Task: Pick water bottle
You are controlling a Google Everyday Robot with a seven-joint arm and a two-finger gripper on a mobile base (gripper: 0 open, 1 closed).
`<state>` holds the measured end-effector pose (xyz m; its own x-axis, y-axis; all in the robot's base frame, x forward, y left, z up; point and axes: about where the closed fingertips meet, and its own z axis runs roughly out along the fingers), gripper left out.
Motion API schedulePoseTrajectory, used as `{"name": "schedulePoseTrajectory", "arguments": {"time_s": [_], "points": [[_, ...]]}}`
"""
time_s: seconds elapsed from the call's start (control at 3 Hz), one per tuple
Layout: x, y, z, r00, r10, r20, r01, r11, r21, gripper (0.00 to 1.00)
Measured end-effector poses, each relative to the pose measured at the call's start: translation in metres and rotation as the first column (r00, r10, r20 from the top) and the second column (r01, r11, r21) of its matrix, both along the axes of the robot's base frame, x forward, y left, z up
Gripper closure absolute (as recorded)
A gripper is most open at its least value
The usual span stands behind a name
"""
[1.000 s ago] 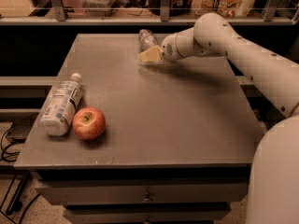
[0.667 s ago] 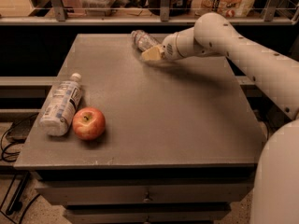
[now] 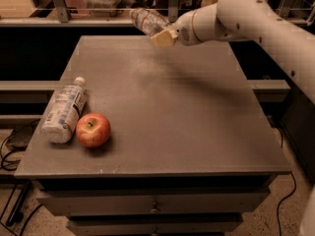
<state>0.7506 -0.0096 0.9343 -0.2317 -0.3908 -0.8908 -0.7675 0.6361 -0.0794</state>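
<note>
Water bottle (image 3: 145, 20) in pincer (image 3: 162, 35) above table (image 3: 197, 112), one labelled bottle (image 3: 64, 110), one apple (image 3: 93, 130)

Grey table (image 3: 197, 132), labelled bottle (image 3: 63, 109) beside red apple (image 3: 93, 130)

Grey table (image 3: 177, 107): a labelled bottle (image 3: 61, 111) with a white cap lies on its side near the front left corner, cap toward the far edge. A red apple (image 3: 93, 130) sits right beside its lower end, apparently touching. The gripper (image 3: 161, 35) is above the far edge; below the tabletop are drawer fronts (image 3: 155, 208), and dark cables (image 3: 12, 154) lie on the floor at left.
</note>
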Motion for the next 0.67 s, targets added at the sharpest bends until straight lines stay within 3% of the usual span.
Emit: {"name": "schedulePoseTrajectory", "arguments": {"time_s": [0.33,0.67], "points": [[-0.0361,0.0045,0.0617,0.9848,0.116,0.129,-0.11,0.992,-0.055,1.0],[-0.0386,0.0082,0.0623,0.9772,0.147,0.153,-0.135,0.987,-0.085,1.0]]}}
